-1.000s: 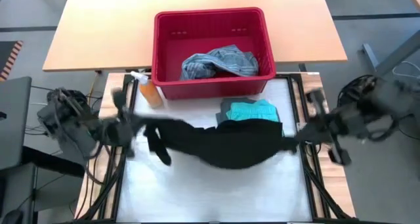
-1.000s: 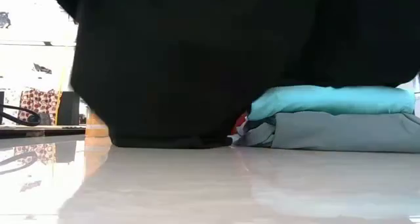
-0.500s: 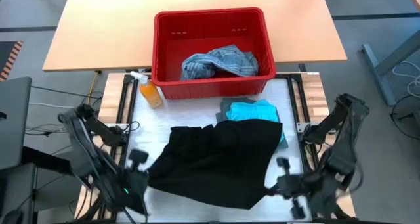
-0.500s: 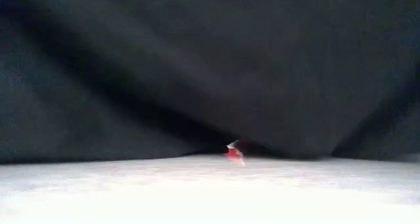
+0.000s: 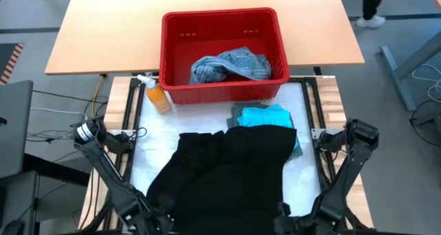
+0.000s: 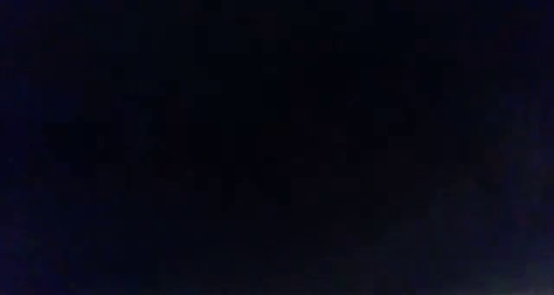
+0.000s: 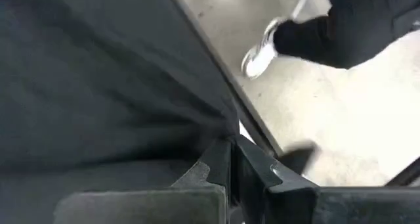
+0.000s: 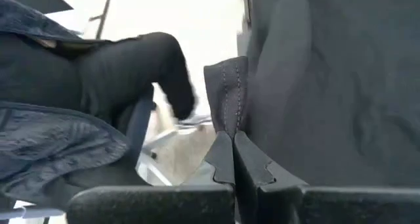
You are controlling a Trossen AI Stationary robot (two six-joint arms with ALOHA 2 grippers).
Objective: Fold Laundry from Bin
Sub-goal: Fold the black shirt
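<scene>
- Pulling the black garment (image 5: 231,173) toward the near table (image 5: 303,173) edge, I judge the main risk is overshoot: its hem could slide off on my side and drape over the low camera, which shows only darkness.
- Uneven tension between my two tools could leave it skewed or bunched.
- Its far edge lies against the folded turquoise garment (image 5: 265,116); a drag could disturb that stack.
- My left tool (image 7: 231,168) is pressed together, pinching a black fabric edge.
- My right tool (image 8: 233,159) is likewise pinched on a stitched hem corner.
- Beyond both tools, the red bin (image 5: 222,21) holds the mottled blue-grey garment (image 5: 231,64).
</scene>
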